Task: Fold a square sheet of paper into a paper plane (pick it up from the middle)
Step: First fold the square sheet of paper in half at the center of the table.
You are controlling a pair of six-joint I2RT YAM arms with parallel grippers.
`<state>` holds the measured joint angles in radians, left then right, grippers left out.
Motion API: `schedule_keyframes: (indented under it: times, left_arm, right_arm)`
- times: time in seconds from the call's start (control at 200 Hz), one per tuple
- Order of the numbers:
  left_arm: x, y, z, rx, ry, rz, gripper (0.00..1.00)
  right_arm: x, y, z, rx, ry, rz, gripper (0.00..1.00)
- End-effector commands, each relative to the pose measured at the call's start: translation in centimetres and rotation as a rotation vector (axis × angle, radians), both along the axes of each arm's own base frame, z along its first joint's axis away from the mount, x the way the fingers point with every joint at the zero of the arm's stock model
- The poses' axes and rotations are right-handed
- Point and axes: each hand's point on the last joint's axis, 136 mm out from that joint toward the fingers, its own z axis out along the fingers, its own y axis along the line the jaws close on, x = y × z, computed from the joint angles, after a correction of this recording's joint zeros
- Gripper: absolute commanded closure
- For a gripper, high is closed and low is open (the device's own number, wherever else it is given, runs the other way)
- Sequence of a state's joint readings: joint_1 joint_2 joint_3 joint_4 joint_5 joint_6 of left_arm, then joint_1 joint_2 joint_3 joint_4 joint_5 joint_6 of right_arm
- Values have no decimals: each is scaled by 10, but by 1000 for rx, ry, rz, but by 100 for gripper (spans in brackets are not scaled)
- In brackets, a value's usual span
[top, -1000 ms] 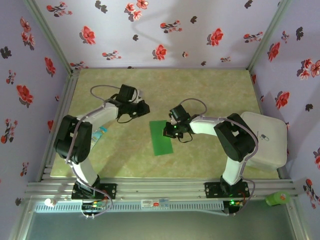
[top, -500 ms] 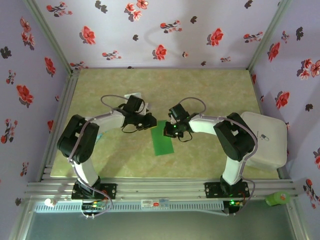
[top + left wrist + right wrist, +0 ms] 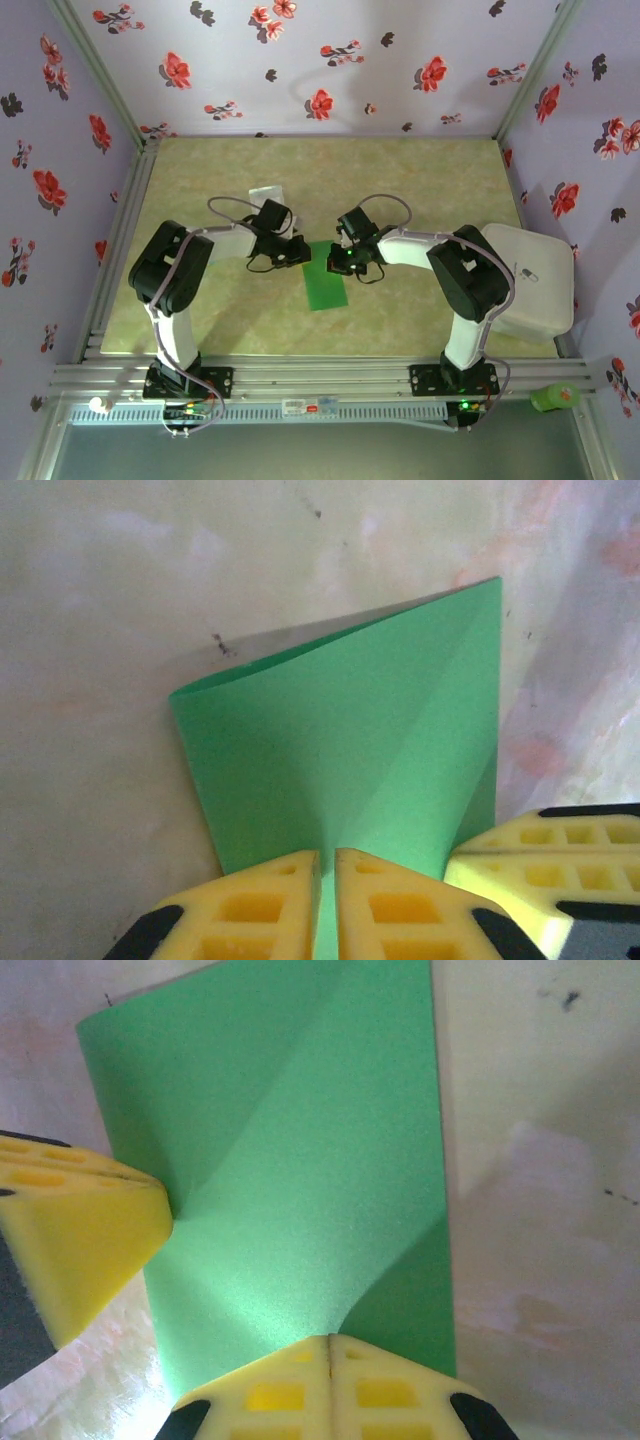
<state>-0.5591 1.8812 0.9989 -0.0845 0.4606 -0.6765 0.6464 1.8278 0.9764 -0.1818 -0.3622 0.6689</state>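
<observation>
1. Both arms reach in from the near edge of the tabletop (image 3: 430, 180) with their elbows bent outward. The left pincer (image 3: 295, 250) and the right pincer (image 3: 345, 262) face each other across the far end of the sheet of paper (image 3: 325, 285).
2. The sheet lies near the middle of the tabletop as a narrow rectangle, its long sides running from the far edge toward the near edge.
3. In the left wrist view, the left pincer's yellow fingers (image 3: 250, 915) are nearly together with a thin strip of green between them, so they are not yet clamped on the sheet's edge.
4. In the right wrist view, the right pincer's fingers (image 3: 385, 1390) are pressed together on top of the sheet, pressing it down.
5. The paper is thin, matte and bright green. Between the two pincers it bows upward in soft diagonal dents and casts a grey shadow on the mottled beige tabletop. The finger pads are yellow foam-like blocks with square recesses.
6. A second ago the left pincer hung higher and a little farther back, near the sheet's far end. It has since come down onto the paper, uncovering a small pale packet (image 3: 265, 193) farther back. The right arm has hardly moved.
</observation>
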Motion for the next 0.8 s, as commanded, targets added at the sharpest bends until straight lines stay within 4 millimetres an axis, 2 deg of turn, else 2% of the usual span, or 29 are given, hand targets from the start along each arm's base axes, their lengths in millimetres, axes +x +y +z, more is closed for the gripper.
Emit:
schedule_keyframes:
  times: [0.0,0.16,0.445,0.59,0.66,0.795]
  left_arm:
    - [2,29,-32,130,-8,66,86]
    - [4,30,-35,119,0,75,87]
    - [21,36,-18,9,33,149,87]
    - [24,40,-9,20,61,185,87]
    - [26,39,-3,5,66,212,87]
    - [30,31,26,-47,3,210,87]
  right_arm:
    - [-47,-73,-65,-346,171,-13,100]
    - [-48,-75,-65,-357,165,-5,100]
    - [-51,-79,-68,-368,169,-2,100]
    - [-51,-77,-65,-343,168,-10,100]
    - [-49,-74,-63,-325,161,-17,100]
    - [-46,-72,-61,-313,157,-22,100]
